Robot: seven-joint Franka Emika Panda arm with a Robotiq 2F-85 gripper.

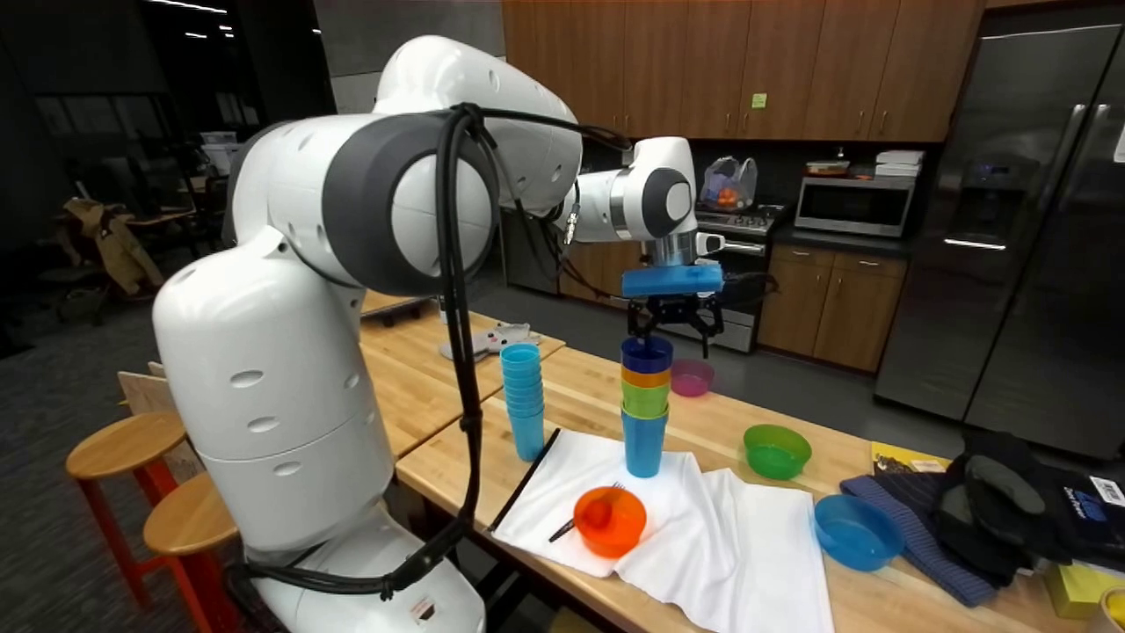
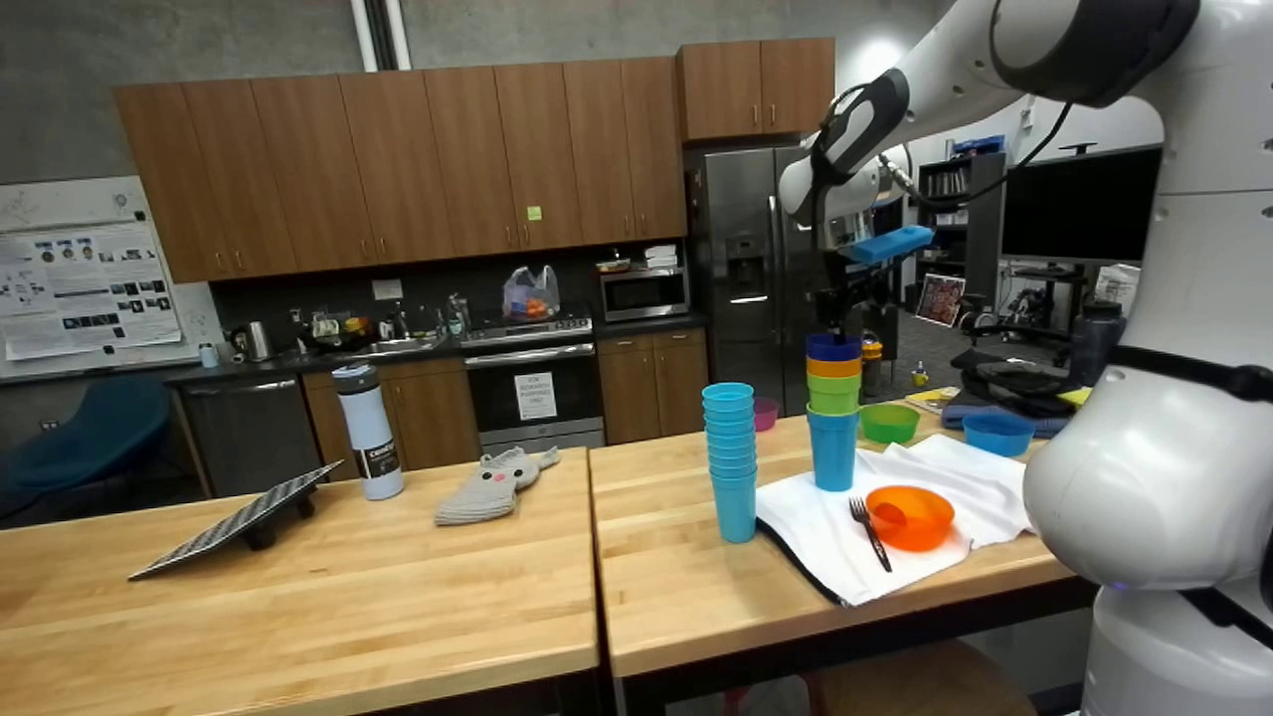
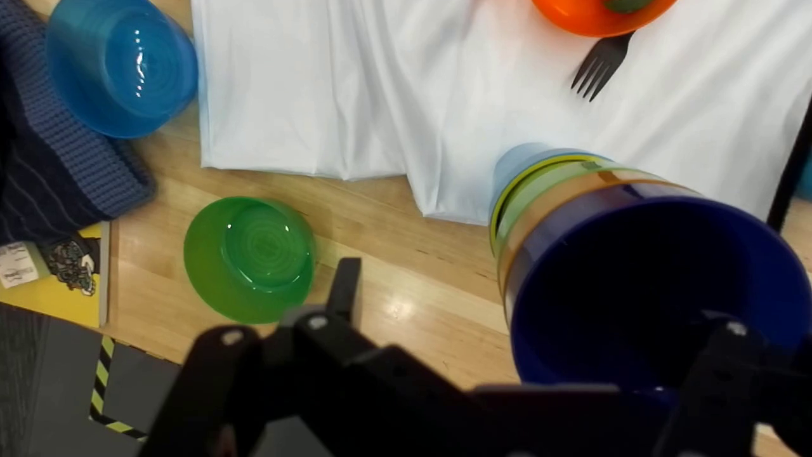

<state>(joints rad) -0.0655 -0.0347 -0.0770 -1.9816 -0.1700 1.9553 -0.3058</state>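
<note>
A dark blue cup (image 1: pixel 647 355) tops a stack with an orange cup (image 1: pixel 646 380), a green cup (image 1: pixel 645 401) and a blue cup (image 1: pixel 644 444) at the bottom. The stack stands upright on a white cloth (image 1: pixel 773 545). My gripper (image 1: pixel 675 341) is open above the stack, fingers pointing down. In the wrist view (image 3: pixel 534 298), one finger is over or inside the dark blue cup's mouth and the other is outside it; I cannot tell whether either touches. A stack of several light blue cups (image 2: pixel 731 457) stands beside it. An orange bowl (image 2: pixel 910 519) and a black fork (image 2: pixel 870 534) lie on the cloth.
A green bowl (image 3: pixel 254 260), a blue bowl (image 3: pixel 124 66) and a pink bowl (image 1: pixel 692 377) sit on the wooden table. Dark knit items (image 1: pixel 932 536) lie at one end. A grey knitted item (image 2: pixel 497 487) and a bottle (image 2: pixel 368 433) stand on the adjoining table.
</note>
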